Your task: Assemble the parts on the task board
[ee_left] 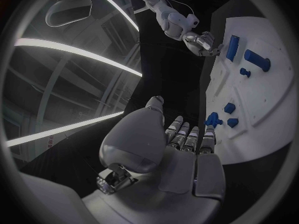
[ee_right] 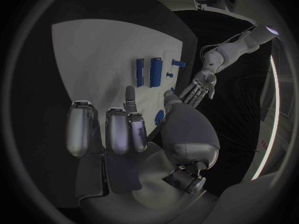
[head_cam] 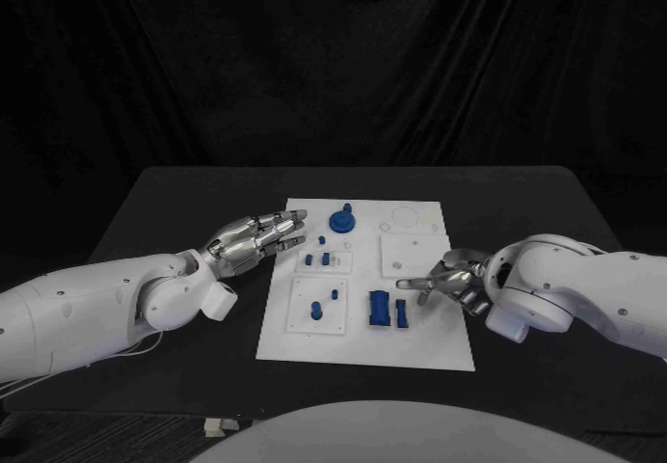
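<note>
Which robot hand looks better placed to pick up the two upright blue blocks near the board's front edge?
Probably the right robot hand: it hovers closed at the task board's right edge, level with the blue blocks. The left robot hand sits farther back, near the round blue part.

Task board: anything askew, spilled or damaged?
Nothing stands out. The task board lies flat on the table, its blue parts all on it. The left hand and right hand hold nothing.
</note>
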You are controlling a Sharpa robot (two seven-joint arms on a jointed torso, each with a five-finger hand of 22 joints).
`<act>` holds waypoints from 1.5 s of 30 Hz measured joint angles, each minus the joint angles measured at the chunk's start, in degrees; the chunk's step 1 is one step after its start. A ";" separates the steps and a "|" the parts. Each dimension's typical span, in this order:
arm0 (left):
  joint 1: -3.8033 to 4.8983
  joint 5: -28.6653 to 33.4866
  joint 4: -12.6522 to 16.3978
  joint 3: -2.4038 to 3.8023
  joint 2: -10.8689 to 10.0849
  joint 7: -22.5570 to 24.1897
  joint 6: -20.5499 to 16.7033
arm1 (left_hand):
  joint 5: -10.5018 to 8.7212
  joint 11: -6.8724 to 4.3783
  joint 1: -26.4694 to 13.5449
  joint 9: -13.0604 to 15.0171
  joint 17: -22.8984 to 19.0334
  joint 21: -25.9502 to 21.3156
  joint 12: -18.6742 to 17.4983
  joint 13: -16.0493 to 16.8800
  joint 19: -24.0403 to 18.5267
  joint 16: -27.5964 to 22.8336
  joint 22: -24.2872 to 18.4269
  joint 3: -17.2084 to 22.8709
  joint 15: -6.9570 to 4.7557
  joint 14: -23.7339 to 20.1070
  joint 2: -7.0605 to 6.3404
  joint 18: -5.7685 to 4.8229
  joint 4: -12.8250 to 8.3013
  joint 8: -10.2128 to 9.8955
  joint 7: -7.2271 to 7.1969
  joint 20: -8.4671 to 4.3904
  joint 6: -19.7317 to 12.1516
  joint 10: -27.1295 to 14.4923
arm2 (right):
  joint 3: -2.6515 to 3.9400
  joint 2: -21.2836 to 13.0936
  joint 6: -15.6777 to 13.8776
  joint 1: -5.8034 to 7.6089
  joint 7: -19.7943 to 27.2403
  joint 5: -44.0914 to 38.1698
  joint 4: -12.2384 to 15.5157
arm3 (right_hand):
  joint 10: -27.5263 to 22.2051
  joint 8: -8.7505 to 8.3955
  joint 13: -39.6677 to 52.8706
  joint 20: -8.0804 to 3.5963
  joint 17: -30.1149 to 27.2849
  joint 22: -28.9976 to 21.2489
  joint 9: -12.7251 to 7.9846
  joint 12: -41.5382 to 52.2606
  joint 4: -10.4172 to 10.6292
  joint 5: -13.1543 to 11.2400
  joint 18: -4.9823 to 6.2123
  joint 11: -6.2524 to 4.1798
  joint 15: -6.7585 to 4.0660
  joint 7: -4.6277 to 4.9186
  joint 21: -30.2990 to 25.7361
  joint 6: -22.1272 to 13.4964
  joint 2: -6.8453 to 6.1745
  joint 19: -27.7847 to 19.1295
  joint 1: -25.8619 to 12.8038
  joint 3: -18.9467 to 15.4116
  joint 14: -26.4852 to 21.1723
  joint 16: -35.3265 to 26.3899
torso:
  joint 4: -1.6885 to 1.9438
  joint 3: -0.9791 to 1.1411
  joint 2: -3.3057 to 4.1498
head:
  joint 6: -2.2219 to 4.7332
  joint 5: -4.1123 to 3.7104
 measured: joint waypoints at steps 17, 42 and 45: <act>0.47 0.00 3.46 0.04 -1.73 7.05 -5.81 | -8.43 -0.92 -4.89 0.07 -0.16 0.00 1.98 0.14 -0.53 -0.41 -0.72 -4.48 -1.97 -0.11 -2.74 -0.01 1.50 0.77 -0.52 -2.19 1.75 0.75 | 0.16 -4.08 -14.95 5.13 17.56 6.72 2.89 | -16.67 -4.32 -22.53 0.94 -45.72 -7.61 -4.76 -45.85 3.72 -0.22 8.03 0.59 1.27 -0.19 -44.42 4.46 7.85 -16.34 -10.79 -14.63 -9.79 -33.22 | 0.03 0.10 -0.35 | 0.00 -0.68; 0.52 -2.33 4.02 0.01 -0.07 8.16 -15.09 | -11.56 -13.95 -7.74 -0.93 -0.52 -0.35 -5.35 -0.79 -1.13 -1.74 -1.79 -4.44 -8.10 -0.31 -6.39 0.00 1.66 -5.90 -12.84 -7.50 -4.83 -2.06 | 0.07 -3.01 -16.27 -3.53 63.28 31.41 -1.81 | -79.35 -24.61 -68.41 10.31 -69.84 -72.91 -20.47 -87.43 4.08 2.45 2.14 -3.59 7.31 -14.33 -76.99 -33.57 -5.72 -83.80 5.05 -11.14 -82.13 -82.26 | -0.12 0.23 -0.90 | 0.00 -0.46; 0.52 -2.65 4.02 0.01 0.17 8.18 -15.83 | -11.56 -13.95 -7.73 -0.98 -0.51 -0.35 -5.59 -0.79 -1.13 -1.74 -1.79 -4.28 -8.10 -0.31 -6.39 0.00 1.50 -5.91 -12.84 -7.50 -4.82 -2.06 | 0.07 -2.82 -16.24 -3.74 65.97 32.24 -2.33 | -79.65 -24.61 -68.81 9.77 -69.91 -73.07 -20.58 -87.43 4.08 2.45 2.26 -3.28 7.63 -14.00 -76.99 -33.85 -5.72 -83.80 5.05 -11.00 -82.46 -82.26 | -0.16 0.26 -0.90 | 0.00 -0.39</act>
